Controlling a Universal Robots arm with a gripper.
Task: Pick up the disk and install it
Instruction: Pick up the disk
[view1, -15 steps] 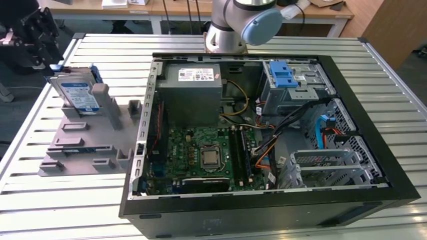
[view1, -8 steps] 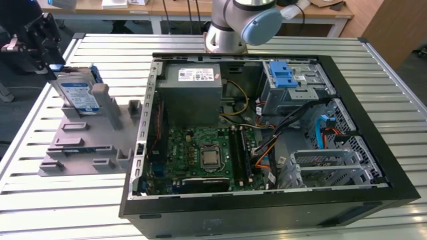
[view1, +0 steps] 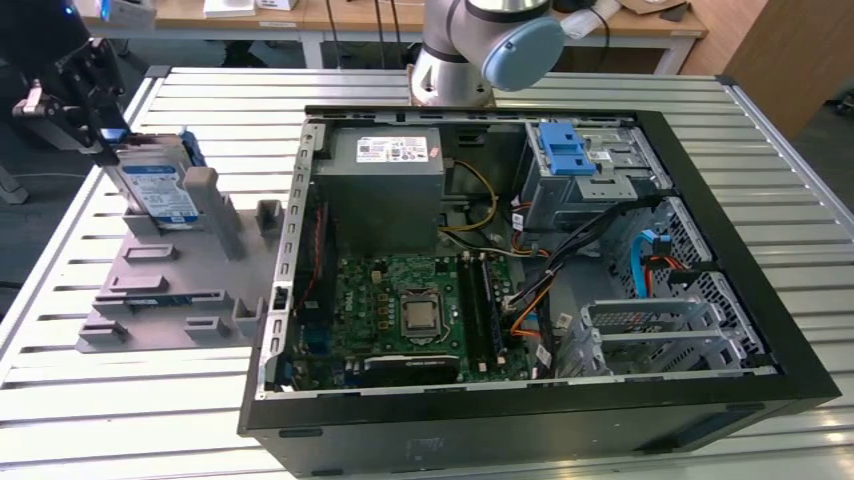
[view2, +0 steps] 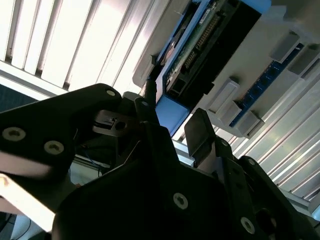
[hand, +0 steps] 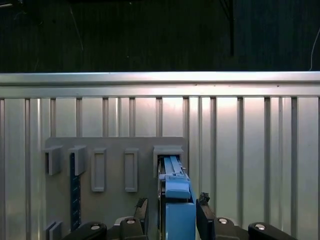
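1. Containers. The open computer case (view1: 534, 412) occupies the centre and right of the exterior view. It holds a grey power supply (view1: 387, 165) with a white sticker at its upper left, a green motherboard (view1: 400, 310) below that, a grey drive cage (view1: 587, 170) with two blue tabs at upper centre, and loose cables between them. At the left of the same view, a grey slotted fixture (view1: 160, 290) lies on the slatted metal desk (view1: 134, 440), well apart from the case's drive cage.

2. Disk location. The disk (view1: 158, 192) stands upright on edge in a slot at the fixture's far end, upper left of the frame.

3. Pincer state. The pincer (view1: 107, 130) sits directly over the disk. In the first wrist view, its two black fingers (hand: 202, 212) straddle the disk (hand: 172, 175), with a strip of fixture visible beside one finger. The pincer is spread, not clamped.

4. View differences. The exterior view shows the white-and-blue label. The first wrist view shows the disk edge-on, topped by a blue rail. The second wrist view shows its green circuit board (view2: 200, 45) and connector end.
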